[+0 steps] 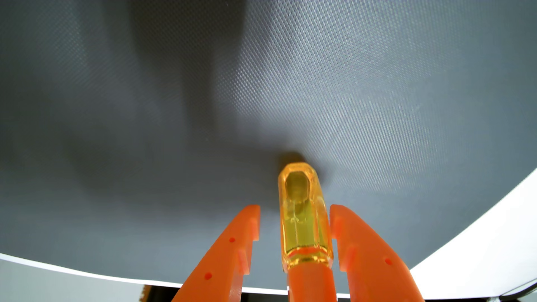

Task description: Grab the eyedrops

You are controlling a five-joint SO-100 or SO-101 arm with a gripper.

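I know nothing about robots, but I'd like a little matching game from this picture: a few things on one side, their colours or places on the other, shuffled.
Things:
1. eyedrops bottle
2. mat
3. gripper
4. white surface

Descriptions:
A. dark grey, woven texture
B. solid orange, jaws standing apart
C. clear yellow, standing between the jaws
D. pale, at the lower right corner beyond the mat's edge

Pairs: 1-C, 2-A, 3-B, 4-D

One eyedrop bottle [305, 215], amber body, orange cap; one orange pincer [295, 223], two fingers [229, 249]; one grey textured mat [348, 101]; one white counter [479, 255]
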